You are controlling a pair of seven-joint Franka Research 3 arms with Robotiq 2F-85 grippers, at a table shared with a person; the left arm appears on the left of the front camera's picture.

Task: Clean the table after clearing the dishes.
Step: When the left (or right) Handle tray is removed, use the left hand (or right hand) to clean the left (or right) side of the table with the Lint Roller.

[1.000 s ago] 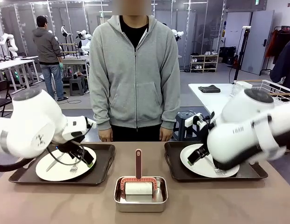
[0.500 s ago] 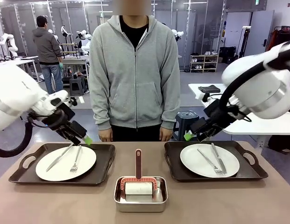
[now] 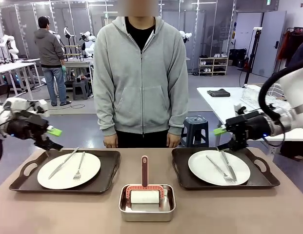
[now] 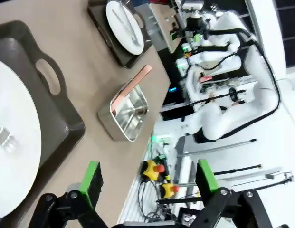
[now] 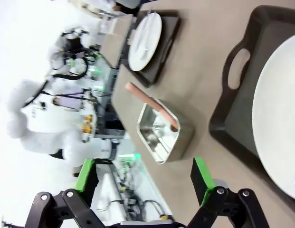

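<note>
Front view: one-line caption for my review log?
Left pincer and right pincer, both open, hover by the dishes on their trays; roller in steel pan between.

Robotics lab: white arms (image 3: 298, 90), worktables (image 3: 223, 104)

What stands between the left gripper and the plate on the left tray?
Nothing visible does. The left gripper, open, hovers by the far left corner of the left tray. The plate lies uncovered below and beside it, carrying just a knife and a fork.
</note>
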